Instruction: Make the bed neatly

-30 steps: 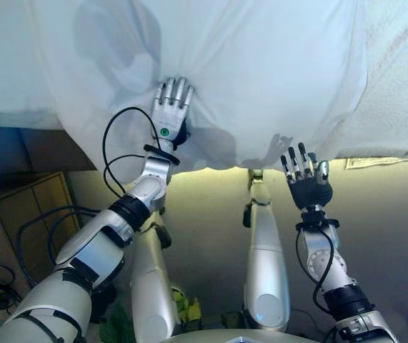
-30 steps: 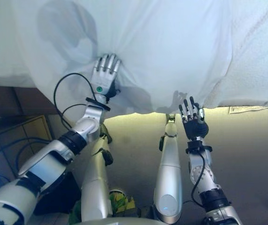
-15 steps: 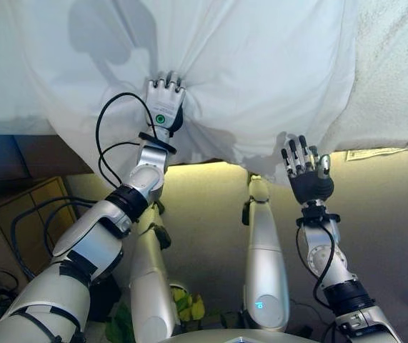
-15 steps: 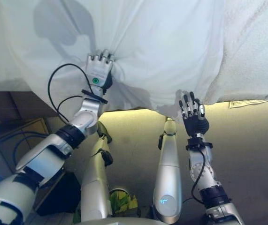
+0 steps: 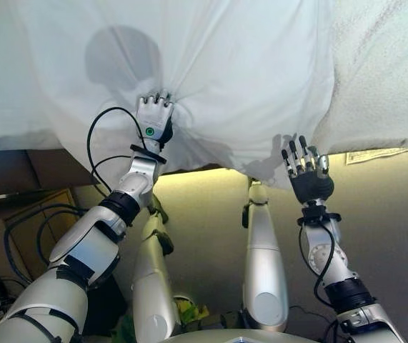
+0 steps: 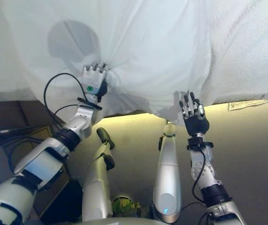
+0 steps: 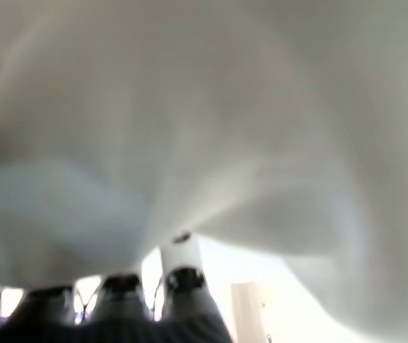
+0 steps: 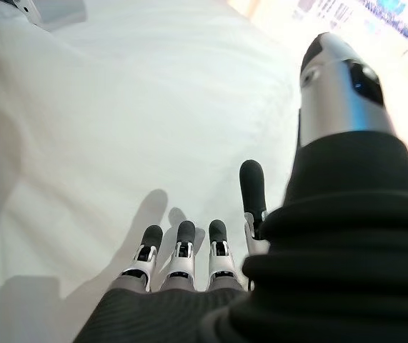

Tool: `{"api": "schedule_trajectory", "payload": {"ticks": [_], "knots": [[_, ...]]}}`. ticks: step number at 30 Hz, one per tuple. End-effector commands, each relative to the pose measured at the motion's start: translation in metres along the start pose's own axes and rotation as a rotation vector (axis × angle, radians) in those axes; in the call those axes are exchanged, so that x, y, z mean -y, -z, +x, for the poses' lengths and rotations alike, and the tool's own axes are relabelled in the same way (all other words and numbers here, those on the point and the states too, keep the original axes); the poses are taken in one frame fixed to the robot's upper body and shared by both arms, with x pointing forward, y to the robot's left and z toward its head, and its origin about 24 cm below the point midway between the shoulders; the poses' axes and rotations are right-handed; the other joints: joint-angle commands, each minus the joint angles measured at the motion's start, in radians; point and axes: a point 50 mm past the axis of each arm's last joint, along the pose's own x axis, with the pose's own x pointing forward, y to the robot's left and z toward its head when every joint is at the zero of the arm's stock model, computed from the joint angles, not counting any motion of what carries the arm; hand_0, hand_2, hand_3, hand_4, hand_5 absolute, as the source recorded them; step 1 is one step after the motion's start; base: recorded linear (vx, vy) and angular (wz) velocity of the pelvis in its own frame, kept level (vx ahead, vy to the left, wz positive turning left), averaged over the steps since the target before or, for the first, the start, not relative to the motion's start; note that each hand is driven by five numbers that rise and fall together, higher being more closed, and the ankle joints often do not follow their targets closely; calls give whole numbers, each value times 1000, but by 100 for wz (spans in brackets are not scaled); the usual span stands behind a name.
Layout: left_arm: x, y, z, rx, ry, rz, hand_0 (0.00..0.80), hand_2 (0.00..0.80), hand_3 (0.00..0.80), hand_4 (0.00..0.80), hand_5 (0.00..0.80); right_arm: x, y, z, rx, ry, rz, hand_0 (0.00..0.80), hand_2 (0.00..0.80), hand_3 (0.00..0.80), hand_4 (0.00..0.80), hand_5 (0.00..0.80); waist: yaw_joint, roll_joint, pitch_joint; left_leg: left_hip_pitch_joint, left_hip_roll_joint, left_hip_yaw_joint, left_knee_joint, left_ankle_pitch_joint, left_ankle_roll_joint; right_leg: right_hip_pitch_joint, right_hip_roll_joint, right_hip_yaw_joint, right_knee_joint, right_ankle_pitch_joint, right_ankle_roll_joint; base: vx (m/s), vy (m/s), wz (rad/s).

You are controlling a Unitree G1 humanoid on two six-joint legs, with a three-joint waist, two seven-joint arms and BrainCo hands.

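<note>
White sheet (image 5: 246, 78) overhangs the mattress (image 5: 382, 78) above tan floor (image 5: 382, 214)

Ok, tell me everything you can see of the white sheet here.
The sheet is thin white cloth, spread over the bed and hanging past its near edge. Creases fan out from where the left hand has bunched it in curled fingers. The right hand is open by its hanging edge. A textured white cover lies beside it.

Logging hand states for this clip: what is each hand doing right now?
Left hand: shut on the white sheet, fingers curled into a bunch of cloth.
Right hand: open, fingers straight, holding nothing, at the sheet's hanging edge.
</note>
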Motion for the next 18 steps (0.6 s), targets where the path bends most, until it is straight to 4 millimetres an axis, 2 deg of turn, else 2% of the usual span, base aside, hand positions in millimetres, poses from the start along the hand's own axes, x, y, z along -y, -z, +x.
{"api": "schedule_trajectory", "payload": {"ticks": [1,4,5,8,13,18], "knots": [[12,74,-23,-240,78,69,800,800,800,800,800,4,-15,-10,26,-34,-34,0,0,0,0,0,-14,-4,21,-61,0,-18,41,49,15,38,19,-41,-13,11,-14,37,-3,-3],[4,84,-17,-255,59,47,800,800,800,800,800,9,-17,-14,24,-26,-32,0,0,0,0,0,-15,-5,21,-23,0,-17,43,41,15,78,14,-53,-9,3,-16,34,0,-1],[1,87,-14,-253,55,40,800,800,800,800,800,11,-19,-16,25,-24,-30,0,0,0,0,0,-17,-6,21,-17,-1,-10,38,65,23,87,13,-59,-17,28,-24,0,0,0],[0,89,-14,-245,68,29,800,800,800,800,800,15,-21,-19,19,-13,-33,0,0,0,0,0,-22,-7,21,40,0,-7,32,59,22,141,9,-65,-20,22,-25,60,20,0],[6,88,-22,-238,96,19,800,800,800,800,800,22,-23,-26,8,11,-39,0,0,0,0,0,-29,-4,10,123,3,2,18,49,23,214,5,-68,-24,9,-25,93,38,-1],[12,95,-31,-247,144,-10,800,800,800,800,800,35,-22,-37,-22,55,-51,0,0,0,0,0,-27,0,-35,185,6,4,14,29,24,263,-2,-71,-12,-15,-27,99,14,0]]}}
